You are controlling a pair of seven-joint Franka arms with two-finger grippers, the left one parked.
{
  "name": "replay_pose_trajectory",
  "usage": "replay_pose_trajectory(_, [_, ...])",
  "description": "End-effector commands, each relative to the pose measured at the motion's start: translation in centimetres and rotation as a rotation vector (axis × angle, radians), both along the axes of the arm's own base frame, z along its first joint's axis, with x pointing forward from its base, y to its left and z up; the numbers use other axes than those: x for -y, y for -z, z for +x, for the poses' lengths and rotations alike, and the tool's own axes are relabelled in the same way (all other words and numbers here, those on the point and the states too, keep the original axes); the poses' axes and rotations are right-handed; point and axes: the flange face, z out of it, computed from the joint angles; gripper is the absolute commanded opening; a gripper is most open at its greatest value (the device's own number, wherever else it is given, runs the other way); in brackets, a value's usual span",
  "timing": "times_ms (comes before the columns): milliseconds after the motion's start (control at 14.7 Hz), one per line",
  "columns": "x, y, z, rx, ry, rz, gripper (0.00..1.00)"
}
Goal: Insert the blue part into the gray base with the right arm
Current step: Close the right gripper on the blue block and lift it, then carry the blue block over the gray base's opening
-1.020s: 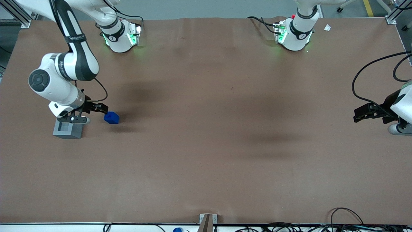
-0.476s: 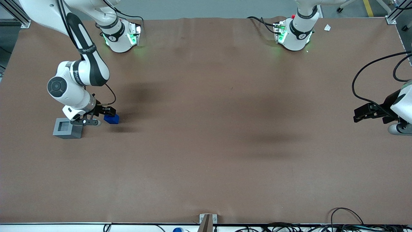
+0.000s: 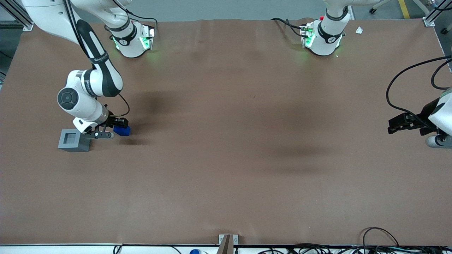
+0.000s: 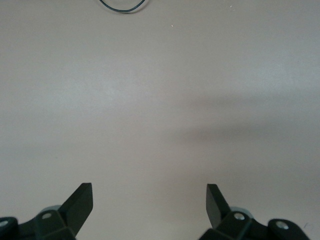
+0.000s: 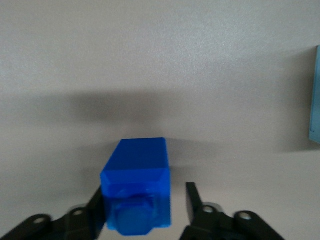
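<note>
In the front view we see the right arm (image 3: 88, 92) bent down low over the brown table (image 3: 226, 169), its forearm sloping from high near its base to the wrist, which tips the gripper (image 3: 118, 124) down onto the blue part (image 3: 122, 131). That part rests on the table just beside the gray base (image 3: 73, 140), toward the parked arm's end; the two stand apart, and the square recess in the base's top holds nothing.

In the right wrist view we look along the gripper (image 5: 145, 207) at the blue part (image 5: 137, 182), its narrower stepped end facing the camera. The black fingers (image 5: 196, 202) straddle it — one close against one side, the other with a slim gap — so the claw is spread a little wider than the block and not closed on it. An edge of the gray base (image 5: 315, 95) shows nearby.
</note>
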Motion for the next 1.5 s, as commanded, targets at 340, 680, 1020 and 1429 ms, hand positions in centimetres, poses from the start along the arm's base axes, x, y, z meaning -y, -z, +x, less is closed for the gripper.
replay_pose_trajectory(340, [1.0, -1.2, 0.4, 0.025, 0.037, 0.007, 0.10])
replay_pose_trajectory(680, [5.4, -4.7, 3.0, -0.015, 0.103, 0.012, 0.08])
replay_pose_trajectory(1020, [11.2, -10.6, 5.6, -0.082, 0.052, 0.042, 0.08])
replay_pose_trajectory(1429, [16.6, -11.8, 5.6, -0.048, -0.006, 0.046, 0.07])
